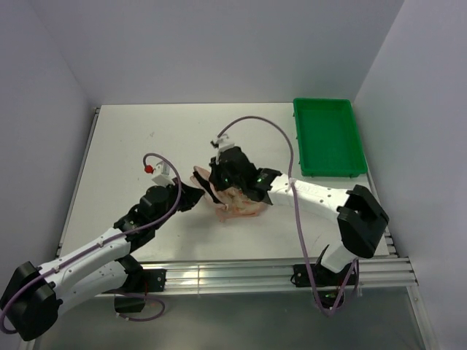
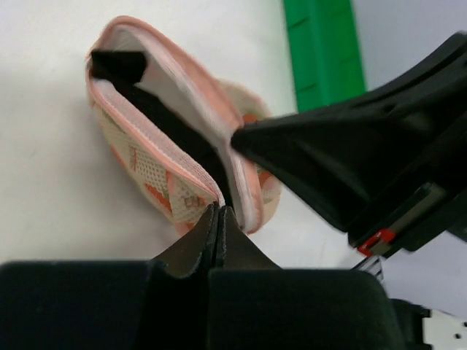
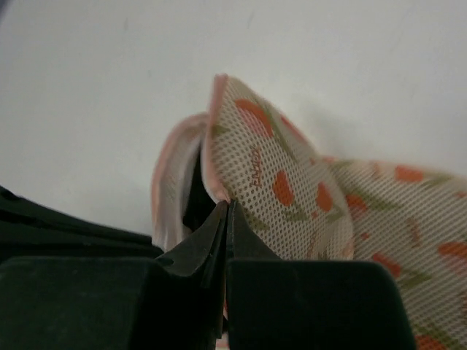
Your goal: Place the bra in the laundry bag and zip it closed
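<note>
The peach-pink mesh laundry bag [image 1: 244,203] lies at the table's middle, its mouth held open. The black bra [image 2: 168,124] sits inside the opening, between the pink zip trims; it also shows as a dark strip in the right wrist view [image 3: 191,193]. My left gripper [image 2: 219,209] is shut, its tips pinching the lower rim of the bag [image 2: 146,171]. My right gripper [image 3: 228,203] is shut on the edge of the bag's upper flap [image 3: 292,182]. In the top view the left gripper [image 1: 198,194] is at the bag's left and the right gripper [image 1: 225,188] is over it.
A green plastic tray [image 1: 328,135] stands at the back right, also seen in the left wrist view [image 2: 321,51]. The right arm's black finger [image 2: 328,168] crosses in front of the bag. Grey walls enclose the table on three sides.
</note>
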You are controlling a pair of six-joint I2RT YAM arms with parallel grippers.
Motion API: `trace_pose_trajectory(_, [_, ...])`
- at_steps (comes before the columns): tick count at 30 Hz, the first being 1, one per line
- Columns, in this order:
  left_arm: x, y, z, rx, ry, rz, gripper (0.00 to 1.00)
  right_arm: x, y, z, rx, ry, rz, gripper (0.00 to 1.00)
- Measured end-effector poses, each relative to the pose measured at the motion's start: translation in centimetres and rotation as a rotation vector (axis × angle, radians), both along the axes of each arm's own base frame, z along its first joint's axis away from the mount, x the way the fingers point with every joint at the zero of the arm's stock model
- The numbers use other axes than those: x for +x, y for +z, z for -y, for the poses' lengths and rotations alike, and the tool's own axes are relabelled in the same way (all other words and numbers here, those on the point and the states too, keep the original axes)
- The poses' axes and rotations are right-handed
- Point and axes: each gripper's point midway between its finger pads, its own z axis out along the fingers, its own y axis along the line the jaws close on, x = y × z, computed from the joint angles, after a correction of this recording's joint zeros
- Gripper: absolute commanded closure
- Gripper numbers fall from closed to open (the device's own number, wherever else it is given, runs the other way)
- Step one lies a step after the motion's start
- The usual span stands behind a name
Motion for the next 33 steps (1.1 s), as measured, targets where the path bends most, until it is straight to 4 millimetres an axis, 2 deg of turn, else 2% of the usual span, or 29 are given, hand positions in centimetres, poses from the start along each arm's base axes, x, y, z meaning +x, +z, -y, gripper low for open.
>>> trace_pose_trajectory(1, [-0.4,-1.3,-0.3,0.015,0.004,-0.029,1.0,-0.8,-1.8,-0.3,-0.024,0.02,-0.032,1.0])
trace_pose_trajectory(3, [-0.9,-2.5,-1.0,0.032,0.013,-0.059,1.0,-2.2,-3.8,-0.3,-0.054,0.048,-0.081,1.0])
trace_pose_trajectory(4, [-1.2,-2.7,-1.3,0.033,0.022,-0.063,1.0,-2.6,-4.0,-0.4,-0.055,0.058,-0.091,1.0])
trace_pose_trajectory(6, [-1.4,-2.3,-2.0,0.025,0.042,-0.054,0.99,-3.2,-3.5,-1.3,-0.027,0.082,-0.093,0.88])
trace_pose_trajectory(7, [-1.5,-1.9,-2.4,0.018,0.054,-0.042,0.95,-3.4,-3.2,-1.8,-0.009,0.089,-0.094,0.79])
trace_pose_trajectory(8, [-1.6,-1.5,-2.6,0.014,0.062,-0.034,0.87,-3.8,-3.1,-2.3,0.008,0.099,-0.1,0.63])
trace_pose_trajectory(9, [-1.7,-1.3,-3.0,0.014,0.071,-0.027,0.68,-4.2,-2.9,-2.7,0.025,0.104,-0.11,0.51])
trace_pose_trajectory(10, [-1.7,-1.3,-3.3,0.022,0.081,-0.024,0.6,-4.5,-2.9,-3.0,0.039,0.107,-0.119,0.4])
trace_pose_trajectory(11, [-1.8,-1.4,-3.7,0.026,0.093,-0.029,0.51,-4.9,-2.9,-3.3,0.047,0.111,-0.127,0.22])
trace_pose_trajectory(12, [-1.9,-1.6,-4.1,0.039,0.106,-0.034,0.38,-5.0,-3.0,-3.2,0.049,0.104,-0.127,0.15])
trace_pose_trajectory(13, [-2.0,-1.9,-4.5,0.053,0.119,-0.043,0.34,-5.0,-3.5,-2.5,0.042,0.077,-0.131,0.12])
trace_pose_trajectory(17, [-2.5,-3.4,-6.1,0.115,0.163,-0.088,0.28,-6.2,-4.7,-0.4,0.058,0.042,-0.171,0.12])
trace_pose_trajectory(19, [-2.9,-4.1,-6.6,0.141,0.173,-0.109,0.34,-7.0,-4.6,0.5,0.084,0.032,-0.179,0.15])
trace_pose_trajectory(22, [-3.4,-4.8,-7.0,0.163,0.17,-0.139,0.51,-8.2,-5.2,2.2,0.132,-0.008,-0.197,0.29])
trace_pose_trajectory(24, [-3.9,-5.1,-6.6,0.162,0.142,-0.158,0.68,-8.8,-6.4,3.7,0.141,-0.051,-0.216,0.46])
trace_pose_trajectory(25, [-4.2,-5.3,-6.1,0.157,0.118,-0.17,0.73,-9.2,-7.2,4.5,0.138,-0.075,-0.228,0.6])
trace_pose_trajectory(27, [-4.9,-5.7,-5.2,0.157,0.072,-0.191,0.88,-9.9,-8.7,6.3,0.13,-0.125,-0.253,0.73])
trace_pose_trajectory(29, [-6.0,-6.4,-3.9,0.169,0.011,-0.215,0.93,-10.3,-9.5,7.3,0.127,-0.164,-0.274,0.75])
trace_pose_trajectory(31, [-7.4,-7.2,-2.6,0.193,-0.051,-0.24,0.95,-10.3,-9.6,7.3,0.14,-0.179,-0.288,0.74])
trace_pose_trajectory(33, [-8.8,-7.9,-1.6,0.216,-0.105,-0.26,0.95,-10.4,-9.7,7.0,0.158,-0.184,-0.301,0.65])
